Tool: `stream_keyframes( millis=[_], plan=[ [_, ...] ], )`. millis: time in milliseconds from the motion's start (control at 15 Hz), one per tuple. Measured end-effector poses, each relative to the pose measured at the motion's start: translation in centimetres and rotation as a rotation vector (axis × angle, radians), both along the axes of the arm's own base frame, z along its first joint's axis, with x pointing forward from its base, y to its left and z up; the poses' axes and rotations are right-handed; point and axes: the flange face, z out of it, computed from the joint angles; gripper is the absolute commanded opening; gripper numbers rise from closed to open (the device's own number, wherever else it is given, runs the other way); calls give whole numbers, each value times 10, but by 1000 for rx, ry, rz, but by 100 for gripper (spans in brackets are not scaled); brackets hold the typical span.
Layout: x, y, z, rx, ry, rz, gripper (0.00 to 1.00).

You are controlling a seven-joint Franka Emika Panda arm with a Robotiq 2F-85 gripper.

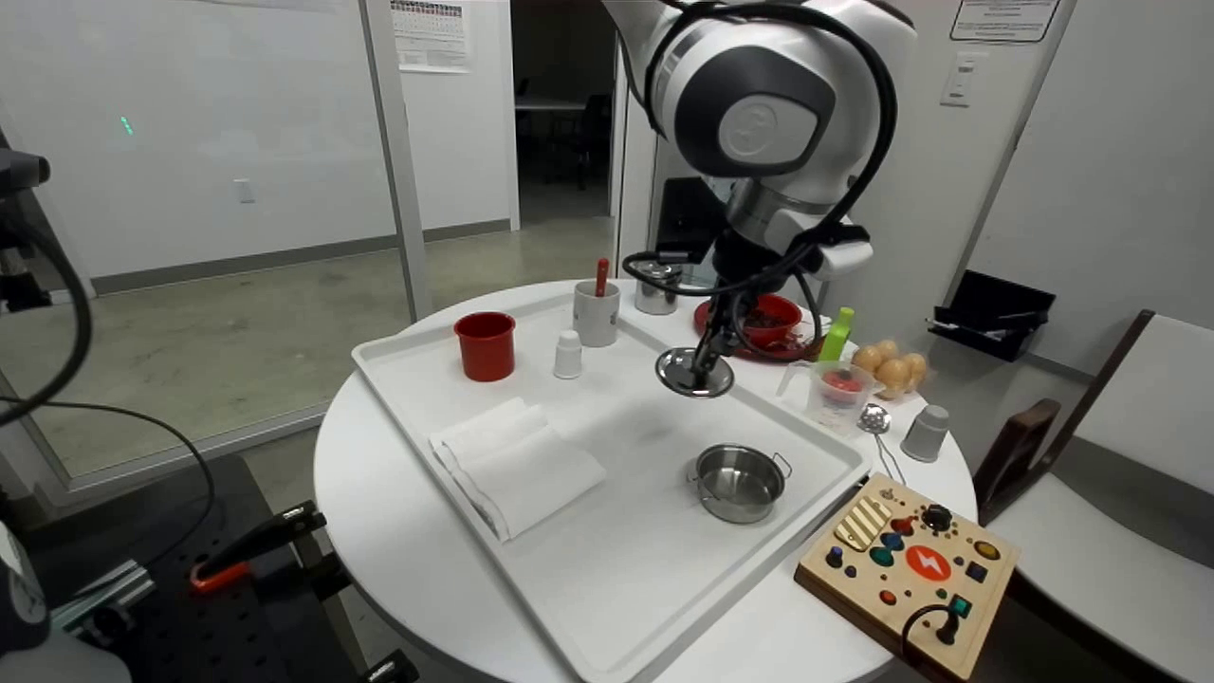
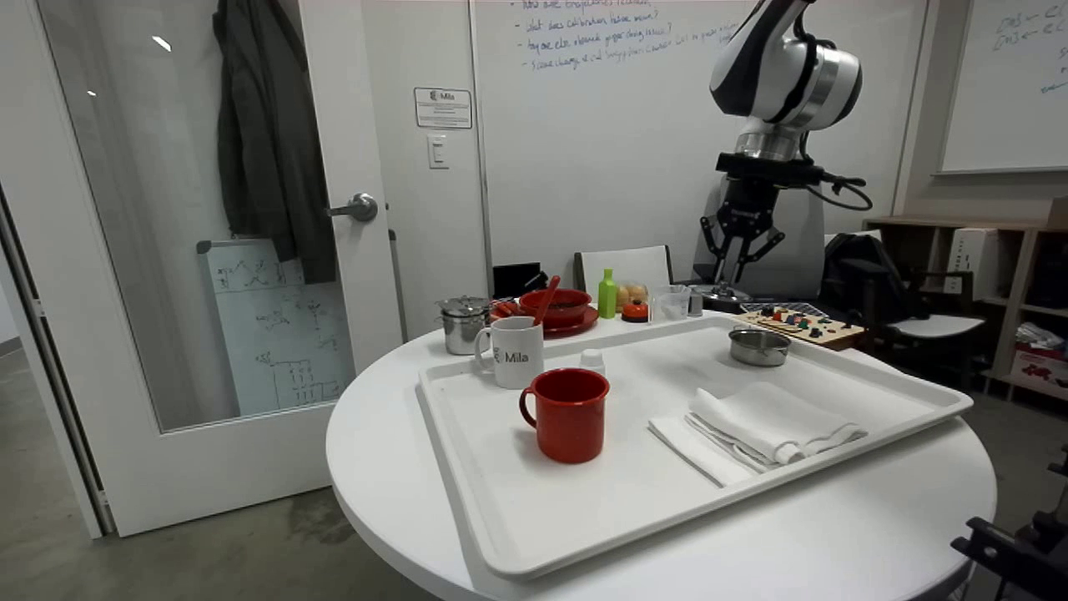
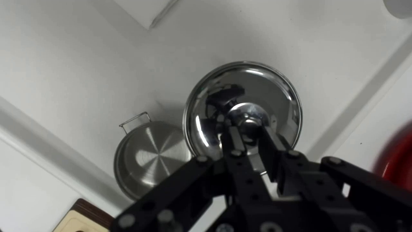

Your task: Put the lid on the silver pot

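Observation:
The lid, a round shiny silver disc (image 1: pixel 675 371) (image 2: pixel 717 295) (image 3: pixel 257 87), hangs level in the air above the tray. My gripper (image 1: pixel 704 357) (image 2: pixel 731 274) (image 3: pixel 248 129) is shut on the lid's centre knob, one finger on each side. The silver pot (image 1: pixel 742 507) (image 2: pixel 758 350), shallow with wire handles, stands upright and uncovered on the tray. In an exterior view it is nearer the camera than the lid. In the wrist view the pot (image 3: pixel 151 158) lies to the lower left of the lid. The lid and gripper hide part of its rim there.
The white tray (image 1: pixel 607 655) holds a folded white cloth (image 1: pixel 531 474), a red cup (image 1: pixel 487 351), a mug (image 1: pixel 596 318) and a small white shaker (image 1: pixel 567 356). A wooden button board (image 1: pixel 910 569) lies beside the tray edge near the pot. Red dishes (image 1: pixel 773 318) stand behind the tray.

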Motion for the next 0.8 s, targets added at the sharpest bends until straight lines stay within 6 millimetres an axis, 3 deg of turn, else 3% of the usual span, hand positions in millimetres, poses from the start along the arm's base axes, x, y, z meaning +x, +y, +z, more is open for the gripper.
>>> stream_keyframes(
  millis=[333,800],
  plan=[
    [-3,-23,-21,4,29,-55,11],
    [-3,-46,-33,9,43,-124,11]
  ],
)
